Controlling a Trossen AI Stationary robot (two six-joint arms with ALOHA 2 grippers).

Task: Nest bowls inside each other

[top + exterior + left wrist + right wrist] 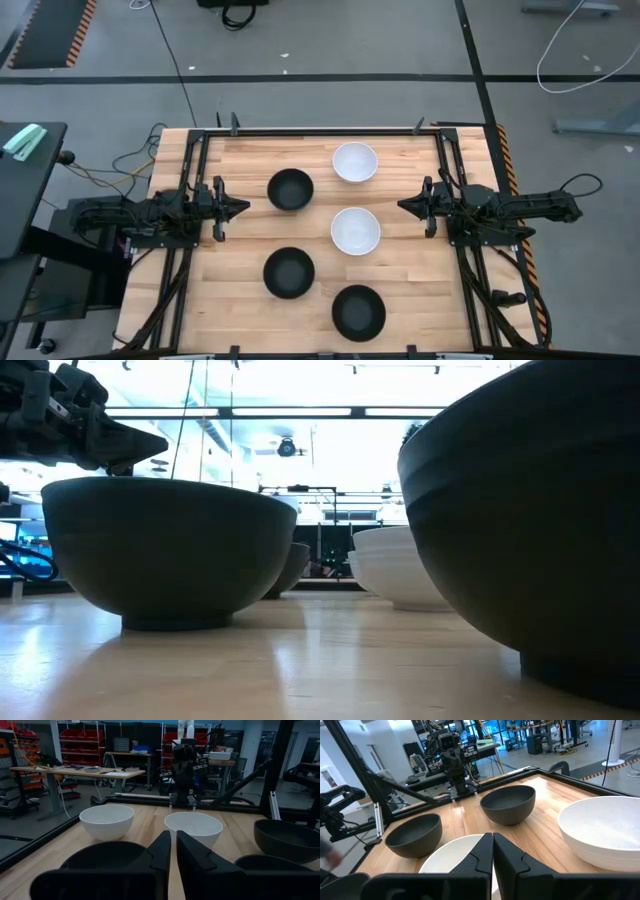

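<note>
Five bowls stand upright on their bases on the wooden table. Black bowls sit at far centre (290, 189), near centre (289, 272) and nearest the front edge (359, 312). White bowls sit at the far side (355, 162) and in the middle (355, 231). My left gripper (243, 207) hovers shut at the table's left, beside the far black bowl (107, 857). My right gripper (403, 206) hovers shut at the right, pointing at the middle white bowl (455, 852). Neither touches a bowl.
Black frame rails (196, 180) run along the table's left and right sides, with cables beside them. Bare wood lies between the bowls and each gripper. In the low view the nearest black bowl (540, 510) fills the right side.
</note>
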